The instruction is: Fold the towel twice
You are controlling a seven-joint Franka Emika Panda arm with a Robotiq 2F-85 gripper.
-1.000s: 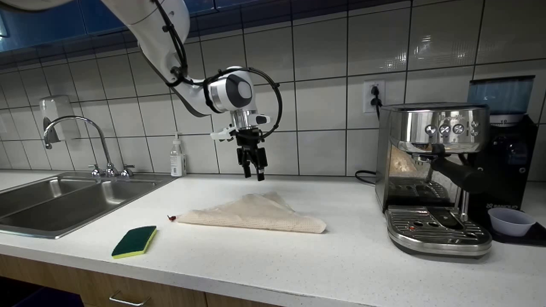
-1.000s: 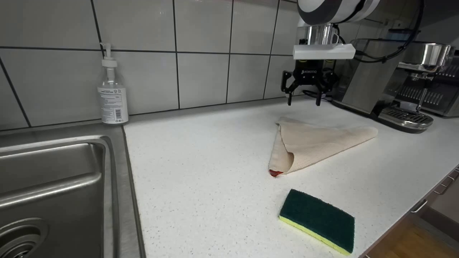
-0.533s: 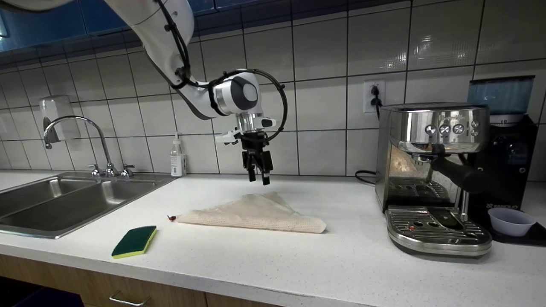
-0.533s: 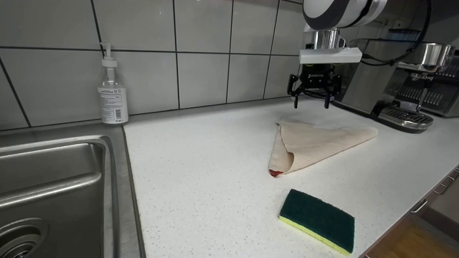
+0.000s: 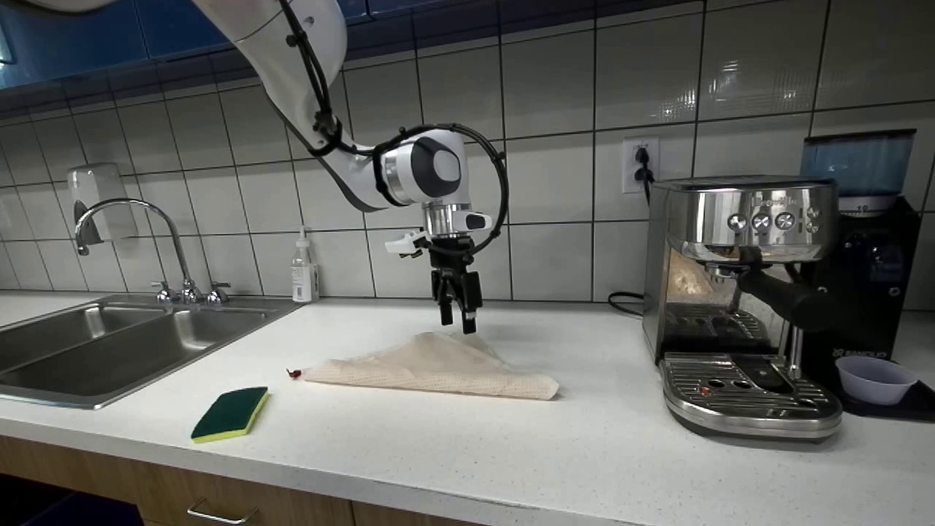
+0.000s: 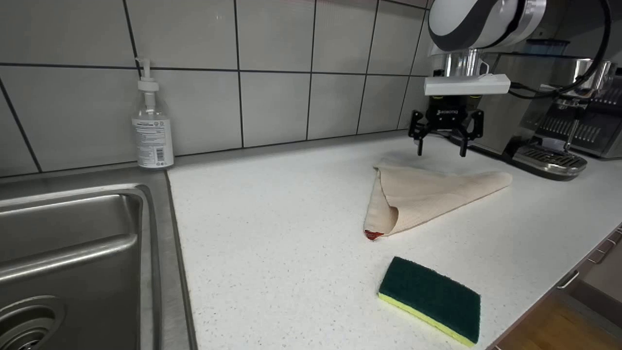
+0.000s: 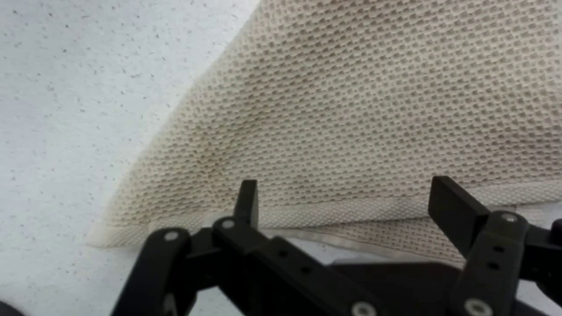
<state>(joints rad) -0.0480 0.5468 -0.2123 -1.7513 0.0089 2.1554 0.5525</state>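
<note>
The beige towel (image 5: 438,369) lies on the counter, folded over into a rough triangle. In an exterior view (image 6: 437,194) its near end curls up and a red tag sits at the corner. My gripper (image 5: 458,325) points down above the towel's back part, apart from it; it also hangs there in an exterior view (image 6: 441,153). In the wrist view, my gripper (image 7: 344,188) has its fingers wide apart with nothing between them. The textured towel (image 7: 351,109) fills most of that view, its hemmed edge running below the fingertips with a lower layer showing beneath.
A green-and-yellow sponge (image 5: 230,414) lies near the counter's front edge. A steel sink (image 5: 146,351) and a soap bottle (image 5: 304,272) are at one side. A coffee machine (image 5: 745,292) stands at the other side. A tiled wall (image 5: 548,256) rises behind.
My gripper has moved down and to the right in both exterior views, closer to the towel. It has stayed open. The towel and sponge have not moved.
</note>
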